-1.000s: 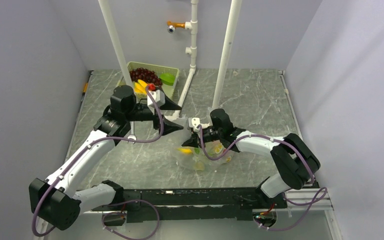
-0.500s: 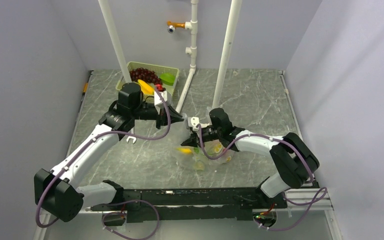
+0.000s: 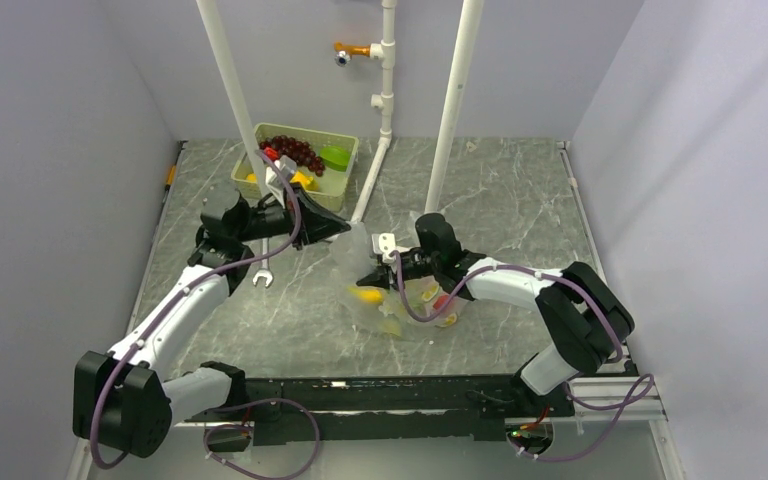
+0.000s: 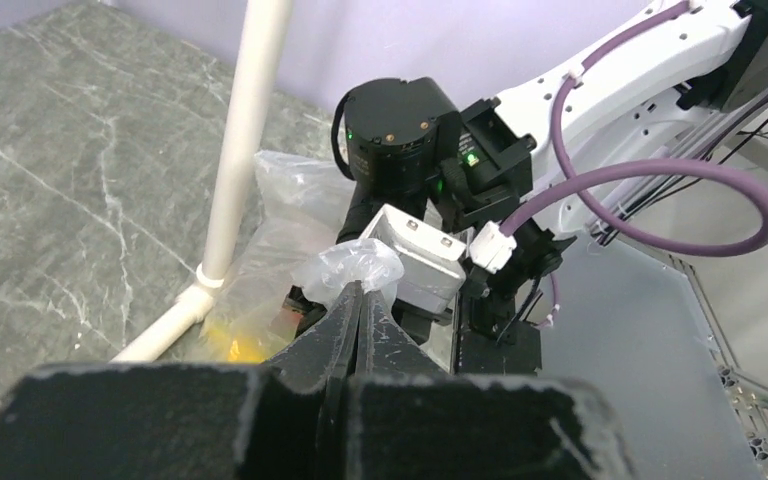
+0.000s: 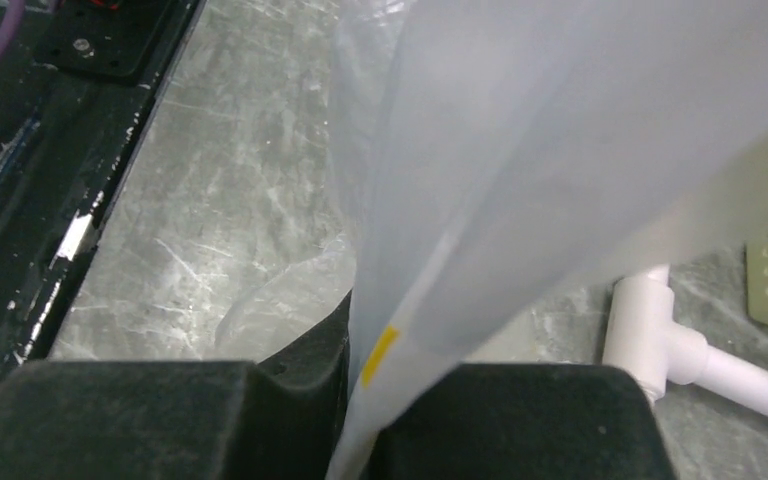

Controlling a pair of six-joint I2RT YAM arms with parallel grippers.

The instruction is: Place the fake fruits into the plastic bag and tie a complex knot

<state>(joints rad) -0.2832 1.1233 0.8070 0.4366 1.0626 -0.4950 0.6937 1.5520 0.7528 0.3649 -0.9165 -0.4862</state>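
The bag (image 3: 401,323) sits nearest the bases, crumpled on the table (image 3: 520,200). It's clear, slightly cloudy film with a yellow fruit (image 3: 368,297) and a red fruit (image 3: 441,301) showing through. Can't count whatever else is inside.

The top of the bag is pulled up toward the far left into a stretched sheet. The right gripper (image 3: 372,278) comes in low from the right with its arm bent. Its fingers are together on the film just over the fruit, and the wrist view shows the sheet running right between them.

A bit farther back, the left gripper (image 3: 344,231) reaches across from the left, pinched tight on a small whitish bunch (image 4: 352,266) of the bag's end. So that's two arms clamped on one bag.

One wrench (image 3: 263,277) lies by the left forearm. At the far edge there's one basket (image 3: 350,141) with grapes (image 3: 295,152), a green fruit (image 3: 335,157) and a yellow piece (image 3: 302,180).
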